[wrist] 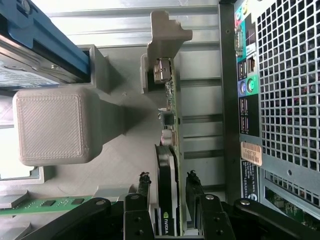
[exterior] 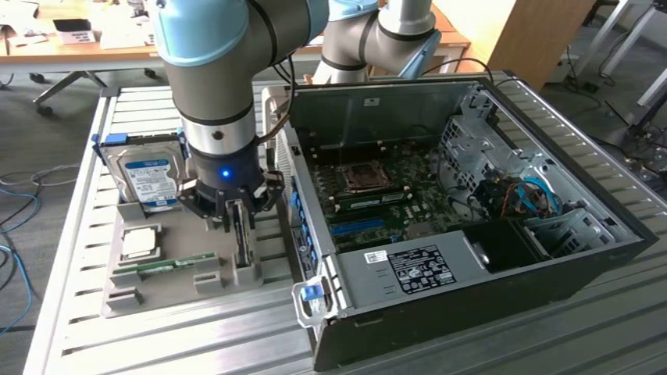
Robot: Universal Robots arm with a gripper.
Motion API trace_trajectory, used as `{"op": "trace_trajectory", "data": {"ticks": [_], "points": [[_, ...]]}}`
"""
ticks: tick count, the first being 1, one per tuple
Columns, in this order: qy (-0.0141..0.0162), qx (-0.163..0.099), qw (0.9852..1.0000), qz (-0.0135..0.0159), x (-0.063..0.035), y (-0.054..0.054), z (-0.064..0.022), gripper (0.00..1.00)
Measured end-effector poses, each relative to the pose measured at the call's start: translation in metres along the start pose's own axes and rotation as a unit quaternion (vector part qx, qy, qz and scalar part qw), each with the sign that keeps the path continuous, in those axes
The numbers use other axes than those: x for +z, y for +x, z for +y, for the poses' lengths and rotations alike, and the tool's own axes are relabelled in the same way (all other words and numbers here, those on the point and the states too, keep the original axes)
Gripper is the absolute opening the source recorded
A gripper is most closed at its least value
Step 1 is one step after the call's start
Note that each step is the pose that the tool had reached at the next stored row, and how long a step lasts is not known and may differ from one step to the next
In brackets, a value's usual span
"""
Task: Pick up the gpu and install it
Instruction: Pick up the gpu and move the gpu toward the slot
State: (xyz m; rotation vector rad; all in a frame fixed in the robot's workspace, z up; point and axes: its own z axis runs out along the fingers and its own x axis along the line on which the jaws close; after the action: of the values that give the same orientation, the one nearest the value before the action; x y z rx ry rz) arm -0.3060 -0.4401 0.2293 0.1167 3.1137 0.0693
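On the grey tray (exterior: pixel 156 285), at the exterior view's left of the computer case (exterior: pixel 469 312), the gpu (wrist: pixel 166 160) stands on edge, long axis near-to-far, directly below the gripper (wrist: pixel 167 175), whose parted jaws straddle its two faces.

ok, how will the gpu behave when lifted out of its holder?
Probably stiff: the gpu is a flat board standing on edge in the grey holder. With the cooler on one face, it may hang lopsided. Exposed edge components look fragile near the claw.
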Motion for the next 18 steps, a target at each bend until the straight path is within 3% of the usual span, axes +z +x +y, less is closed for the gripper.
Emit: {"op": "trace_trajectory", "data": {"ticks": [12, 14, 15, 18], "points": [[0.0, 0.0, 1.0, 0.0, 0.0002, 0.0, 0.0, 0.43], [0.0, 0.0, 1.0, 0.0, 0.0002, 0.0, 0.0, 0.41], [0.0, 0.0, 1.0, 0.0, 0.0002, 0.0, 0.0, 0.35], [-0.0001, 0.0, 1.0, -0.0001, 0.0003, -0.0005, 0.0001, 0.35]]}}
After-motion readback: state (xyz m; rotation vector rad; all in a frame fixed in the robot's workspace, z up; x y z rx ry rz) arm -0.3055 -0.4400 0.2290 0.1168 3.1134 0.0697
